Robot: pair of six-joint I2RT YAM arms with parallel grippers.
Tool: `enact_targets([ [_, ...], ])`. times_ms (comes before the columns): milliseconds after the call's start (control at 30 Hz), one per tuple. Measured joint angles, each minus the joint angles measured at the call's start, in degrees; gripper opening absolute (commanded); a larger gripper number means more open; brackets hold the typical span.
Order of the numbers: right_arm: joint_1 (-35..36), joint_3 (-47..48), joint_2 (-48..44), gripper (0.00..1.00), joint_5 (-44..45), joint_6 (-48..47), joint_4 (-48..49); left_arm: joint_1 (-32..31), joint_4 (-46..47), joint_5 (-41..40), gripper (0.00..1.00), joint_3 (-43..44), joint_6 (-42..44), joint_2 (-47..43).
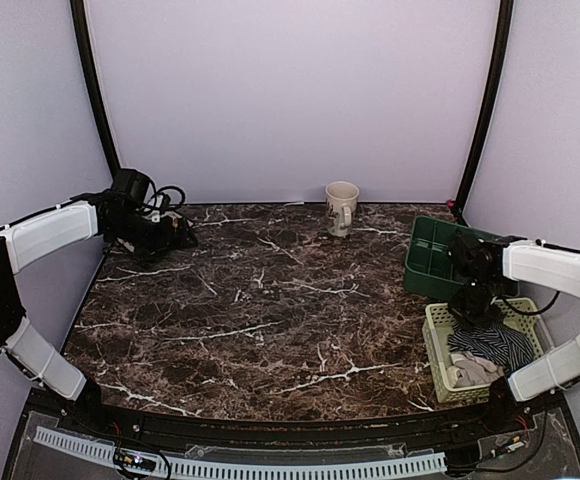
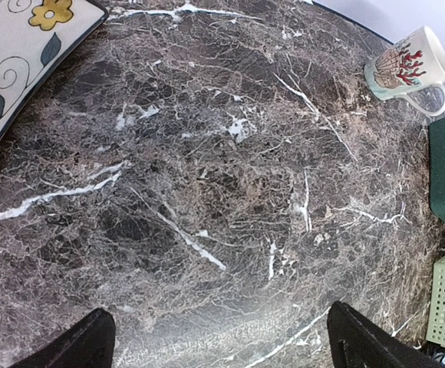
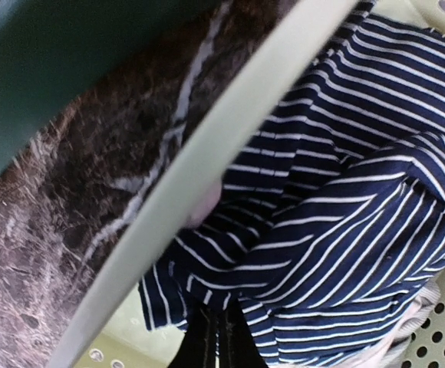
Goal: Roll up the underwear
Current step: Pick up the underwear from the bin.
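Nothing was rolled yet. The right hand (image 3: 211, 341) was pinched together on the navy striped underwear (image 3: 345, 192), which lay bunched around it inside the pale basket (image 3: 230, 130). The left hand (image 2: 222, 337) hung spread wide above the table (image 2: 207, 176).

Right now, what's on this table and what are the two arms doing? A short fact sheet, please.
Table: dark marble
Mug: beige, upright, far edge
Green basket: right side
Pale basket: nearer, beside the green one
Striped underwear: navy, in the pale basket
Pale garment: same basket, beside it
Right gripper: shut on the striped underwear
Left gripper: open, empty, far left
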Motion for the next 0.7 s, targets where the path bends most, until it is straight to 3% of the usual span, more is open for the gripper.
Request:
enact_targets([
  [300, -0.50, 4.09, -6.51, 0.00, 1.38, -0.02, -5.73, 0.00, -0.26, -0.26, 0.99, 1.57, 0.24, 0.02],
  [700, -0.57, 24.55, -9.90, 0.00, 2.64, -9.16, -8.04, 0.00, -0.17, -0.02, 0.99, 2.51, 0.31, 0.42],
])
